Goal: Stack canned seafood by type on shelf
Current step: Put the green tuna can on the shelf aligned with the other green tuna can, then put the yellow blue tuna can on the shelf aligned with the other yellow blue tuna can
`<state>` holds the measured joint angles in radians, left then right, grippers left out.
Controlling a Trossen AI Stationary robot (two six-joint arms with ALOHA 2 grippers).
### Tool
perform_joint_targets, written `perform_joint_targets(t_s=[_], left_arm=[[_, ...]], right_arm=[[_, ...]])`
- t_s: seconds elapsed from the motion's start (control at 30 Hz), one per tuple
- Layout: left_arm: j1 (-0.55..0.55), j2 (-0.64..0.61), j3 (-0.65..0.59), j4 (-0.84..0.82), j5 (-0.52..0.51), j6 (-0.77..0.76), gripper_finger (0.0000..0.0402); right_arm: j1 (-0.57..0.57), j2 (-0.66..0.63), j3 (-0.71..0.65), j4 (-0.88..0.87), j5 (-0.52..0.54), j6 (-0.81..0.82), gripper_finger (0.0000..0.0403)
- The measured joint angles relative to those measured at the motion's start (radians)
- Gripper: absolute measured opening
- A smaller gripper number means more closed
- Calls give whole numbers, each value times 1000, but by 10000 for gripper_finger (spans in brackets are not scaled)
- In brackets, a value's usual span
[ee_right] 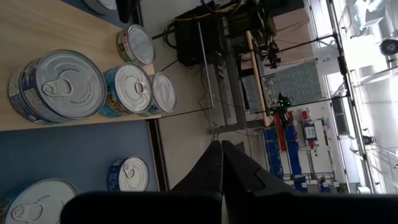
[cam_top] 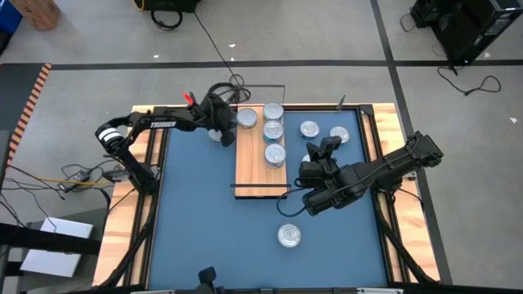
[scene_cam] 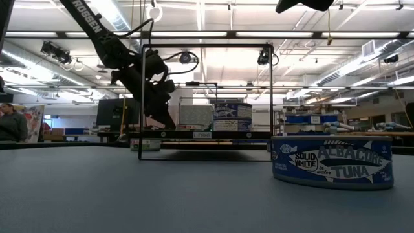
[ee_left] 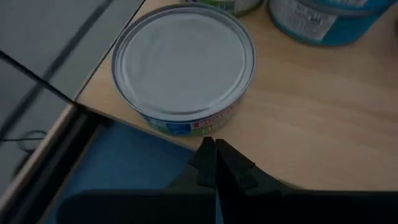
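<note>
The shelf [cam_top: 260, 175] is a light-wood board with a thin black frame [scene_cam: 204, 45]. Several round tins of canned seafood stand on it: one at its far left corner [cam_top: 248, 118] and three in a row [cam_top: 274, 132]. Other tins rest on the blue table [cam_top: 288, 236], [cam_top: 309, 129], [cam_top: 339, 135]; the near one reads albacore tuna [scene_cam: 332, 162]. My left gripper [ee_left: 214, 163] is shut, low beside the corner tin [ee_left: 183, 59]. My right gripper [ee_right: 221, 158] is shut and empty, raised above the table right of the shelf [cam_top: 327, 145]. My left gripper's shut fingertips [ee_left: 208, 146] point slantwise down at the lower side wall [ee_left: 202, 124] of the corner tin, coming from the table's left. The tin stands flat on the shelf's corner. Whether the fingertips touch the wall, I cannot tell.
The shelf's black frame rises as an open rectangle over its ends. A tin [ee_right: 127, 174] sits on the table below my right gripper. The near half of the blue table [cam_top: 204, 229] holds only one tin. A person [scene_cam: 10, 123] stands far off in the room.
</note>
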<state>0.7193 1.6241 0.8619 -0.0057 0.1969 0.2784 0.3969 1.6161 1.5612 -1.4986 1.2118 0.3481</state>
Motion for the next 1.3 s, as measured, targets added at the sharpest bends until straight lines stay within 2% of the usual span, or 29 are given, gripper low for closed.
perform_joint_targets(t_s=[0.17,0.9,1.13,1.3], left_arm=[[-30,0,0,50,-72,31,0],[-34,52,0,145,-125,28,3],[-45,-36,-6,99,-155,27,4],[-67,-166,-114,213,-171,2,2]], right_arm=[[0,0,0,1,0,1,7],[0,0,0,8,-31,42,7],[0,0,0,-5,-54,119,7],[0,-11,-31,-29,-58,233,7]])
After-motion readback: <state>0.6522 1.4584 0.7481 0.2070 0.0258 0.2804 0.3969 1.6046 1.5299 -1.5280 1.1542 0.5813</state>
